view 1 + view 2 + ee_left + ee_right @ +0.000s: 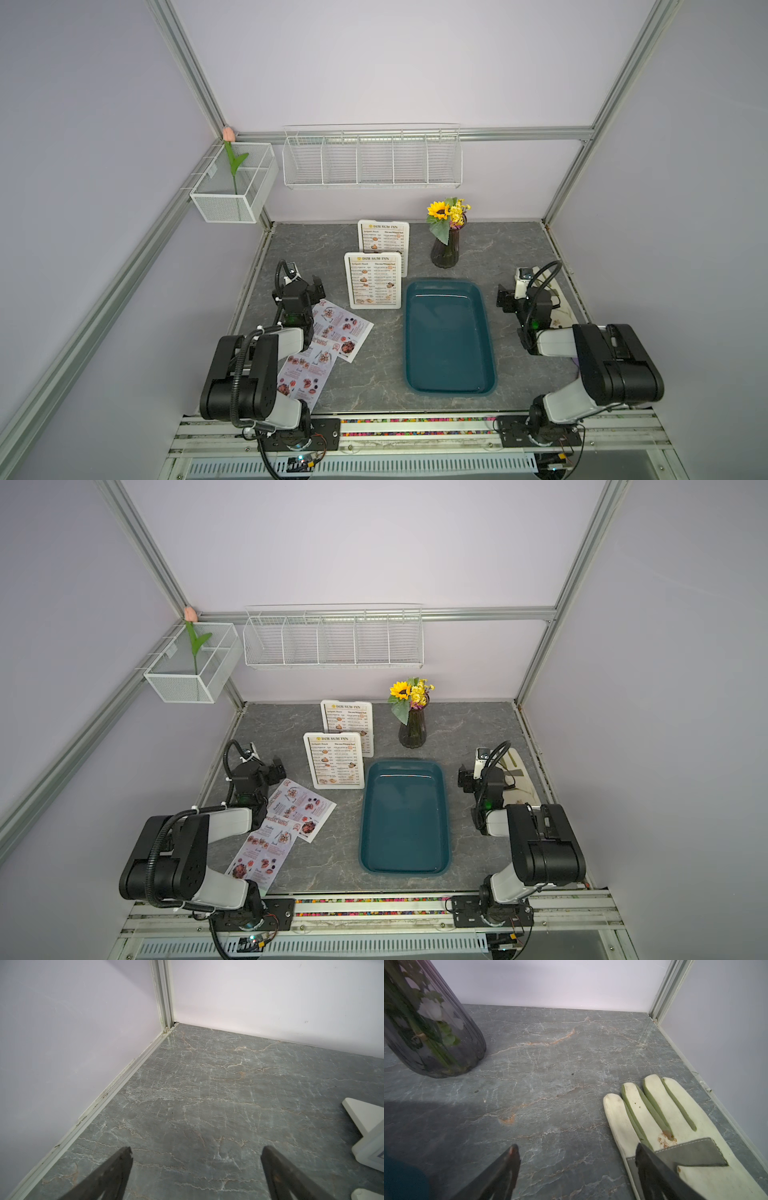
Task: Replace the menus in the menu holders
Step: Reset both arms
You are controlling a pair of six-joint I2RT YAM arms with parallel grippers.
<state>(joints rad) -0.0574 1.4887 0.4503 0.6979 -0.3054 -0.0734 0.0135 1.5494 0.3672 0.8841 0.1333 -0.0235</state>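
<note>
Nothing of the swap looks started. Both menu holders stand upright at the far middle of the table, the near holder partly overlapping the far holder in both top views. Each shows a white DIM SUM INN menu, one in the near frame and one in the far. The two pinkish SPECIAL MENU sheets lie flat and overlapping at the near left, partly under the left arm.

The left gripper is spread wide and empty above bare table, left of the near holder. The right gripper is likewise spread and empty at the far right.

The likely first step is drawing the white sheet out of the near holder. It would go best with one gripper steadying the light frame while the other pinches a free edge of the paper and pulls along the slot, since the frame could tip or slide towards the teal tray. Where the slot opens cannot be told.

Only the top views show the menus. The left wrist view catches just the holders' white feet. The right wrist view alone shows clearly a pale glove, one jaw above it, and the stems inside the dark vase.
</note>
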